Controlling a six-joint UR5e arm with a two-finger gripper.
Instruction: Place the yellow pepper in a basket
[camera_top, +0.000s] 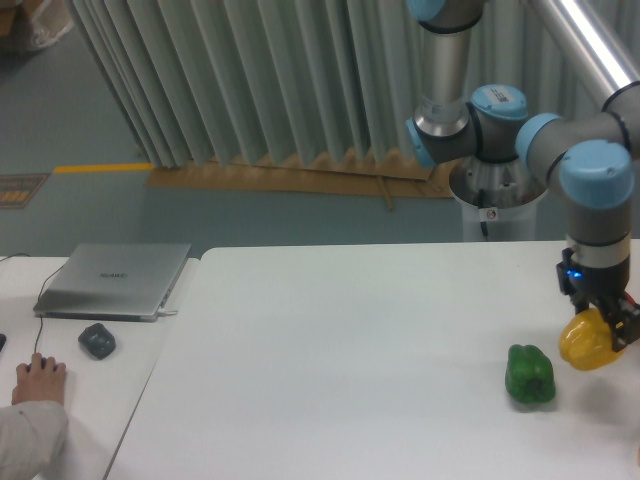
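Pick-up looks done: the gripper (597, 335) has its jaws clamped on the yellow pepper (588, 345), gripped from above, and the pepper hangs clear of the tabletop (350, 350) at the far right edge of the view. A soft shadow lies on the white surface below and a little to the right of it, so I judge it airborne, not resting. The green pepper (530, 374) sits on the tabletop just to the left of the carried one, apart from it and untouched. Only a sliver of the red pepper can be made out from this angle, behind the gripper. No basket is in view anywhere, so the drop-off spot cannot be placed; it is presumably out of frame. What is left, by my reading: carry the pepper to the basket, lower it in, release. Off to the left, a closed laptop (113, 281), a dark mouse (97, 340) and a person's hand (40, 381) sit well away from the work.
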